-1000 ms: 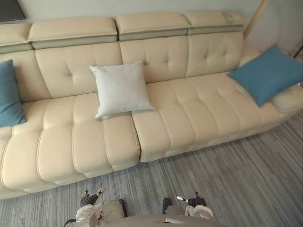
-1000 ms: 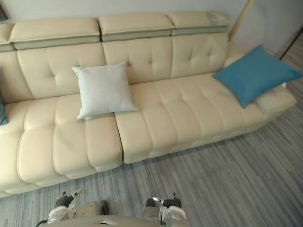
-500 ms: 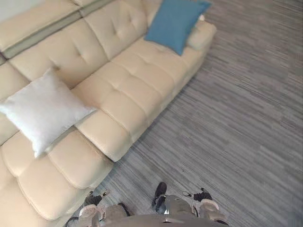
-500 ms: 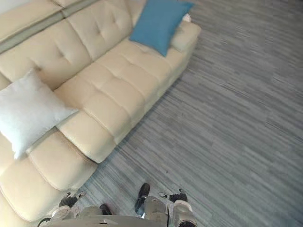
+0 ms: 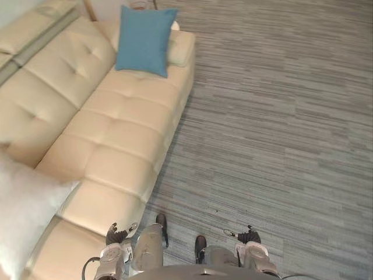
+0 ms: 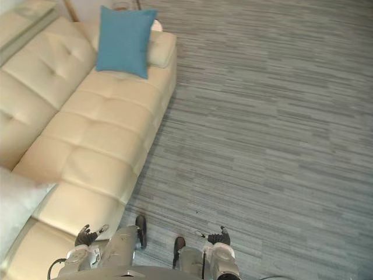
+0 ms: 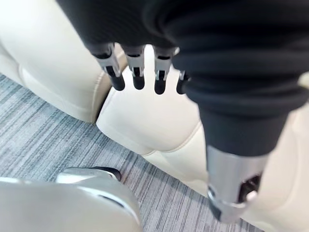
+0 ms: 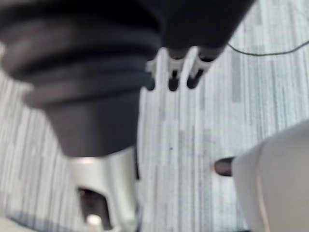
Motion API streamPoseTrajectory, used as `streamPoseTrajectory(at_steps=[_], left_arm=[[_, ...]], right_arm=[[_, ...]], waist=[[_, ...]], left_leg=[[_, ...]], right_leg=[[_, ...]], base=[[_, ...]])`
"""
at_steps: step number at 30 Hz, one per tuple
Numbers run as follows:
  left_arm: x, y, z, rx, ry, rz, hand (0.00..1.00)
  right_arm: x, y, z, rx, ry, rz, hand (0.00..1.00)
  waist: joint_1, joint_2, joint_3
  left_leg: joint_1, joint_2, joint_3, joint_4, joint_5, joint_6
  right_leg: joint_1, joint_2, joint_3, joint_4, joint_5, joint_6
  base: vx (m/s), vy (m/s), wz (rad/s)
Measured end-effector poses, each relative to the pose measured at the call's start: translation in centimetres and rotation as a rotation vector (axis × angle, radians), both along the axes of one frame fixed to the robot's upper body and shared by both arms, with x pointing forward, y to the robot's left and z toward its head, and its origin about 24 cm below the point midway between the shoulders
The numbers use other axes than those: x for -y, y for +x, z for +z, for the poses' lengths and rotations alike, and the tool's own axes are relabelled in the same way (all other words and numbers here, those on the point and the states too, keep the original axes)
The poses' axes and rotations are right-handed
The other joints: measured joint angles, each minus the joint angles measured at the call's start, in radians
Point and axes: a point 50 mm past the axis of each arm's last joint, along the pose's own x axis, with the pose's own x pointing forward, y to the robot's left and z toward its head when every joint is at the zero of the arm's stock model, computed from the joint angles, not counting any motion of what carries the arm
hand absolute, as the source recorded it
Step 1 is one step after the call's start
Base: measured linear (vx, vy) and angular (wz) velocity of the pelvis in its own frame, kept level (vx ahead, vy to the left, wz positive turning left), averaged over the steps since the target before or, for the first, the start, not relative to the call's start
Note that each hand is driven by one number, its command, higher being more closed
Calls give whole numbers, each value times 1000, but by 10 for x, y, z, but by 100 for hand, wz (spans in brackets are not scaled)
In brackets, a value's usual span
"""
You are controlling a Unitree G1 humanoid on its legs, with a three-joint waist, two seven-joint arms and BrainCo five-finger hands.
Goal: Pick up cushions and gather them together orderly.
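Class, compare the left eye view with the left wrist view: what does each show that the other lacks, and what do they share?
The left eye view adds the blue cushion leaning at the far end of the cream sofa, the white cushion nearer the robot, and the right hand. The left wrist view adds a close look at the left hand, fingers relaxed and empty. Both show that hand, the sofa and the grey carpet.

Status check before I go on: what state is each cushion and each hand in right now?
blue cushion: propped up at the far end of the sofa, not held.
white cushion: lying on the near seat, partly cut off, not held.
left hand: open, empty.
right hand: open, empty, over the carpet.
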Motion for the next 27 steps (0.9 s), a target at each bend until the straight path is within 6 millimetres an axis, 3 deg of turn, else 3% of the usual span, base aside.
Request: streamPoseTrajectory(at_steps=[2, 3, 4, 5, 6, 8, 11, 12, 14, 15, 16, 17, 19, 20, 21, 23, 25, 27], left_arm=[[-8, -7, -1, -20, 22, -2, 0], [-16, -13, -2, -54, 42, -6, 0], [-17, -16, -4, -72, 43, -10, 0], [-17, -17, -4, -80, 46, -17, 0], [-17, -16, -4, -89, 58, -49, 0], [-17, -12, -3, -81, 64, -64, 0], [-11, -1, -1, -55, 54, -71, 0], [-6, 3, -1, -49, 45, -81, 0], [0, 7, -2, -50, 37, -115, 0], [3, 8, -2, -50, 33, -122, 0], [5, 7, -3, -54, 26, -123, 0], [14, 6, -6, -62, -2, -119, 0], [20, 4, -7, -66, -24, -99, 0], [21, 4, -7, -63, -29, -88, 0], [22, 7, -6, -46, -42, -59, 0], [20, 14, -1, -5, -37, -44, 0], [19, 20, 3, 26, -28, -50, 0], [19, 24, 6, 53, -24, -53, 0]], right_arm=[[-6, -9, -4, -22, 20, -9, 0], [-11, -10, -5, -23, 36, -12, 0], [-11, -7, -4, -16, 35, -8, 0], [-11, -5, -3, -10, 33, -5, 0], [-11, -3, -2, -4, 31, 5, 0], [-12, 3, -1, 9, 32, 18, 0], [-14, 14, 3, 38, 30, 32, 0], [-12, 18, 5, 46, 24, 35, 0], [-6, 22, 7, 55, 9, 38, 0], [-3, 15, 4, 27, 4, 34, 0], [-1, 14, 3, 15, 1, 34, 0], [6, 21, 6, 32, -13, 25, 0], [11, 24, 9, 45, -18, 4, 0], [12, 24, 9, 48, -20, 0, 0], [12, 23, 9, 44, -19, 0, 0], [4, 23, 7, 45, 2, 2, 0], [-4, 23, 6, 43, 17, 19, 0], [-7, 25, 7, 53, 31, 15, 0]], waist=[[8, -37, -11], [-1, -75, -19], [-13, -75, -19], [-18, -73, -18], [-27, -65, -14], [-40, -66, -13], [-46, -59, -4], [-52, -53, 1], [-72, -42, 10], [-80, -44, 16], [-86, -47, 16], [-78, -5, 29], [-82, 20, 40], [-85, 28, 42], [-86, 39, 52], [-57, 37, 56], [-45, 22, 60], [-36, 22, 58]], left_leg=[[32, -9, 65, 17, -10, 23], [77, -33, 112, 25, -50, 39], [112, -33, 129, 35, -73, 55], [137, -33, 138, 37, -88, 62], [184, -33, 155, 35, -115, 72], [246, -32, 157, 3, -139, 68], [335, -16, 179, -66, -165, 45], [372, -11, 185, -103, -170, 36], [430, -8, 172, -162, -170, 23], [467, -19, 141, -191, -171, 6], [486, -13, 122, -197, -177, -4], [496, 20, 78, -180, -162, -26], [462, 47, 5, -14, -144, -39], [430, 61, -16, 81, -132, -37], [319, 111, -57, 370, -27, -28], [185, 170, -38, 676, -37, -29], [94, 168, 3, 711, -61, -20], [3, 139, 56, 588, -84, 3]], right_leg=[[-21, -39, 4, 109, -48, 54], [-79, -94, -1, 300, -82, 133], [-117, -114, -26, 431, -54, 176], [-138, -127, -49, 504, -31, 186], [-180, -168, -113, 629, -19, 164], [-215, -215, -214, 681, -44, 111], [-289, -218, -316, 535, -67, 83], [-317, -201, -330, 395, -49, 80], [-329, -168, -308, 101, 78, 91], [-314, -154, -282, 12, 209, 86], [-299, -150, -265, 11, 283, 60], [-310, -132, -274, 109, 218, 5], [-300, -131, -296, 222, 93, -14], [-281, -129, -306, 234, 67, -16], [-208, -117, -328, 230, 20, -26], [-86, -83, -329, 189, -19, -41], [15, -80, -324, 124, -37, -32], [102, -81, -319, 41, -48, -24]], base=[[323, 249, -84], [439, 262, -70], [439, 231, -62], [364, 141, -39], [365, 99, -24], [401, 45, -12], [418, -42, -22], [407, -101, -6], [478, -167, 31], [550, -198, 47], [650, -244, 27], [529, -213, 9], [528, -227, 13], [545, -234, 40], [427, -166, 32], [477, -155, -2], [501, -99, -8], [440, 20, -1]])
